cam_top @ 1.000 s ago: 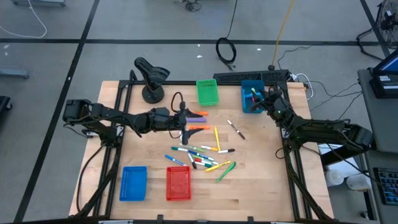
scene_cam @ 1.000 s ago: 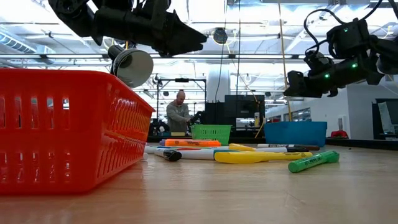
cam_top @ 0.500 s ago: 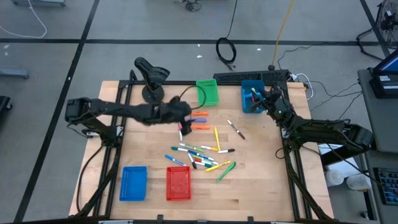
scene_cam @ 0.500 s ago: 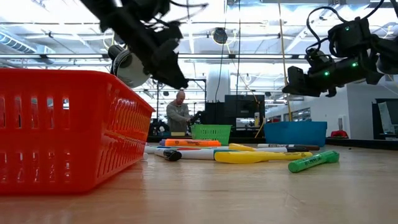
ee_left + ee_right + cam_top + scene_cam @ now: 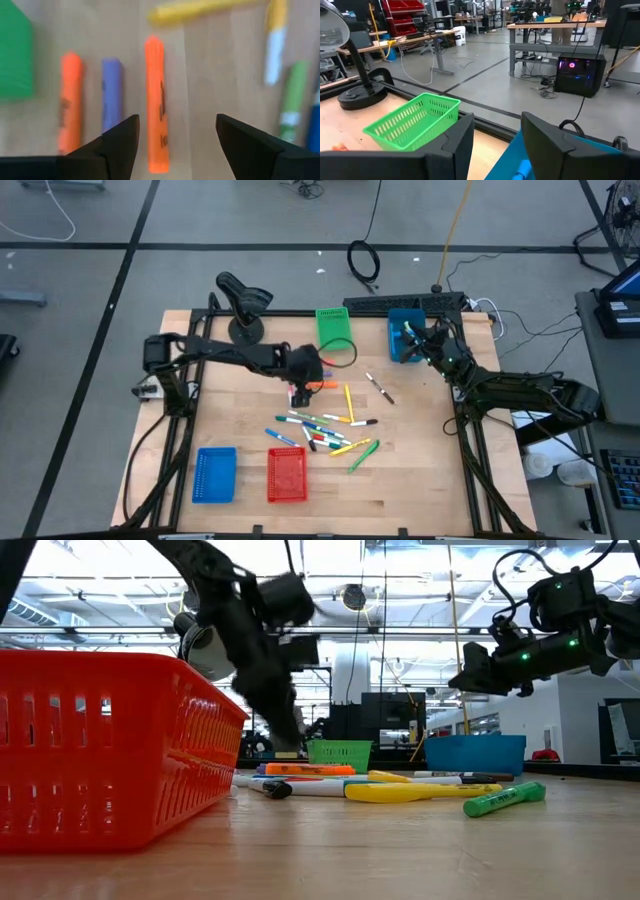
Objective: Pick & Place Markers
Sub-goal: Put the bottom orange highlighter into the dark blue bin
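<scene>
Wooden table (image 5: 410, 470) under a workshop ceiling: the markers (image 5: 322, 430) lie loose at its centre, and your left gripper (image 5: 173, 134), fingers spread wide and empty, hangs over an orange marker (image 5: 155, 102). Your right gripper (image 5: 495, 132), also parted and empty, waits above the blue basket (image 5: 402, 340) at the back right. You appear to be at the approach step; next, lower the left fingers astride that orange marker and close.

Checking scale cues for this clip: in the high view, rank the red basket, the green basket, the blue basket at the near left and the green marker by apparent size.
1. Red basket and near-left blue basket: look alike, so unranked.
2. Green basket: slightly smaller.
3. Green marker: by far the smallest.
</scene>
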Controlling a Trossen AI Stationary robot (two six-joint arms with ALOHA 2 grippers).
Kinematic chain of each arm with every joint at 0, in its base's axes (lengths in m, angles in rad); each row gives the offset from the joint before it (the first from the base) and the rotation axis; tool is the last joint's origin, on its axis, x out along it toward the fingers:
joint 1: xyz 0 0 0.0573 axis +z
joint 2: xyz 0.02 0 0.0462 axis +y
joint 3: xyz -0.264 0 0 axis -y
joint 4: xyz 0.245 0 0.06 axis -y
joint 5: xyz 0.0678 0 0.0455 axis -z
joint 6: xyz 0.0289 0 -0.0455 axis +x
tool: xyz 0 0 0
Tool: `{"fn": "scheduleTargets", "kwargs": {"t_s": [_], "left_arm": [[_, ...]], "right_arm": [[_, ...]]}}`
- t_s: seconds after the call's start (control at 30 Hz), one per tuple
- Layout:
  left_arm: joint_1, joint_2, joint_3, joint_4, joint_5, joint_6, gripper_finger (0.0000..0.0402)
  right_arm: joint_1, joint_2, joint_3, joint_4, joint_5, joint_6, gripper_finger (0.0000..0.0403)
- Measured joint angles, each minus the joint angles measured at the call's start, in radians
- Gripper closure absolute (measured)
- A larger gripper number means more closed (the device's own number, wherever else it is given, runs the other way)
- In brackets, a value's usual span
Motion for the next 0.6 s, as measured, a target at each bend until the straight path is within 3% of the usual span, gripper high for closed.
{"fn": "scheduleTargets", "kwargs": {"t_s": [0.23, 0.6], "left_arm": [[-0.005, 0.102, 0.000, 0.009, -0.005, -0.030, 0.0135], [-0.004, 0.144, 0.004, 0.008, 0.001, -0.056, 0.0137]], "right_arm": [[0.000, 0.000, 0.000, -0.004, 0.000, 0.001, 0.0248], [0.000, 0.000, 0.000, -0.005, -0.001, 0.019, 0.0248]]}}
